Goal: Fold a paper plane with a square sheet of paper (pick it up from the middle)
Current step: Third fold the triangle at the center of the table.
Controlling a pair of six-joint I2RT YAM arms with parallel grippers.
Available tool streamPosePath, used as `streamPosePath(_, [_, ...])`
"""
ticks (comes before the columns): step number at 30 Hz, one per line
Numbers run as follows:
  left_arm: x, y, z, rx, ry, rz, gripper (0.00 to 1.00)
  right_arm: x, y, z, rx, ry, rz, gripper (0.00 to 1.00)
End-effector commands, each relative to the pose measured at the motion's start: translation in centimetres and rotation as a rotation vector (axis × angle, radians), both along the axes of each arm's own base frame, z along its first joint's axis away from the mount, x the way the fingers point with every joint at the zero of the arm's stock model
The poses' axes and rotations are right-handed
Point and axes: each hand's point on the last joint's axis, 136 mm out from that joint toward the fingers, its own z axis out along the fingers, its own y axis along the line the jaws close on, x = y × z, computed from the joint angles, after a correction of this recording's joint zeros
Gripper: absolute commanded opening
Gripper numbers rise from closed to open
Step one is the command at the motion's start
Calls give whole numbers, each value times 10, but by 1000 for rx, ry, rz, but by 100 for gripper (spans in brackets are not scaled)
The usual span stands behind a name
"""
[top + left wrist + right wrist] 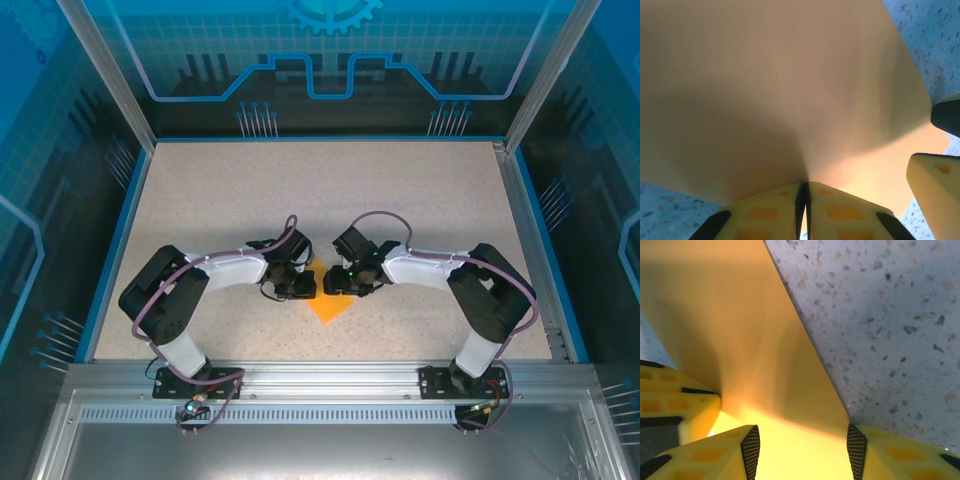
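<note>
The square sheet of paper [327, 305] lies in the middle of the speckled table [400, 200], and both arms lean over it and hide its far part. The left gripper [804, 192] has its fingers pressed together, pinching the paper. The right gripper [803, 440] has its fingers spread apart over it, and blue walls [330, 60] stand all around.

The square sheet of paper [328, 305] is plain orange-yellow and unmarked. It sits mid-worktop [300, 200] with one corner pointing toward the near edge, and it bows upward where the left claw [804, 187] pinches it.
</note>
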Motion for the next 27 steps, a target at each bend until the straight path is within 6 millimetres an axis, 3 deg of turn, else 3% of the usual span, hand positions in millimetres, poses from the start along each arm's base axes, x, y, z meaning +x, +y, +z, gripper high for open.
streamPosePath(1, [-25,23,-24,80,86,-17,14,-5,-2,-5,-54,0,22,52])
streamPosePath(11, [-21,18,-17,31,79,-6,14,-15,11,-6,25,20,24,52])
streamPosePath(27, [-2,9,23,-32,10,8,23,-22,12,-12,69,41,2,51])
